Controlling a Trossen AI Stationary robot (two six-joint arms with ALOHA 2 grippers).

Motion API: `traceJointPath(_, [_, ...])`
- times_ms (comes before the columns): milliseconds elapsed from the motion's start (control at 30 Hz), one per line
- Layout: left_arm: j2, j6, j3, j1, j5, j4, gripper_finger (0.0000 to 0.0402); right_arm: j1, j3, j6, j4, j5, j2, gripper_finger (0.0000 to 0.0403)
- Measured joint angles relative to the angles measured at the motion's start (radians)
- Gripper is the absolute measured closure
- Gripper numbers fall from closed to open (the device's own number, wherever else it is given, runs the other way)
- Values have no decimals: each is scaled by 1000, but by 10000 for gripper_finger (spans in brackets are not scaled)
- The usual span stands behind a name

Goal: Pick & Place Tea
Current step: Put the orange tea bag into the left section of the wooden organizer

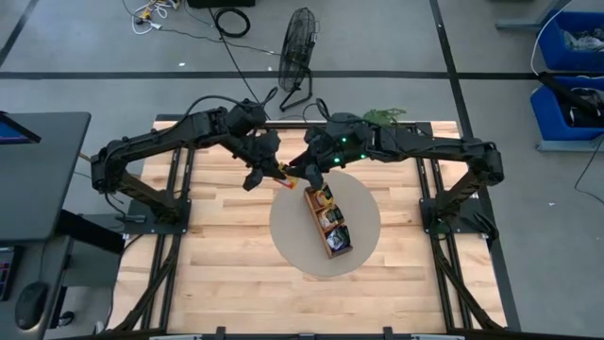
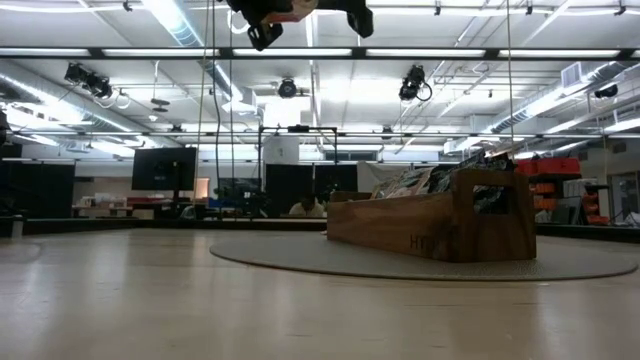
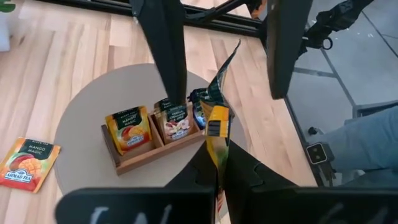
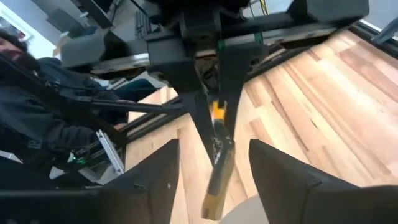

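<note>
Spanning a bright workshop, pale wooden table bearing round mat.

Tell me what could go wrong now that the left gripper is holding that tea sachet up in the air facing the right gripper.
1. The left gripper pinches the orange-yellow tea sachet only by one edge; it hangs bent and could slip out during a handover.
2. The open right gripper sits close opposite, so the two sets of fingers might collide.
3. A dropped sachet could miss the long brown wooden tray and land on the round grey-beige mat, like the mango sachet lying on the wooden table.
</note>
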Motion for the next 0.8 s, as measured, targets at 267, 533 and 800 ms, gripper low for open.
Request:
traceJointPath(267, [0, -5, 0, 0, 2, -2, 390, -1, 0, 0, -1, -23, 10, 298])
traceJointPath(533, [0, -19, 0, 1, -1, -4, 380, -2, 0, -2, -5, -9, 14, 393])
traceJointPath(800, [-18, -79, 0, 33, -29, 37, 281, -8, 0, 26, -78, 97, -55, 401])
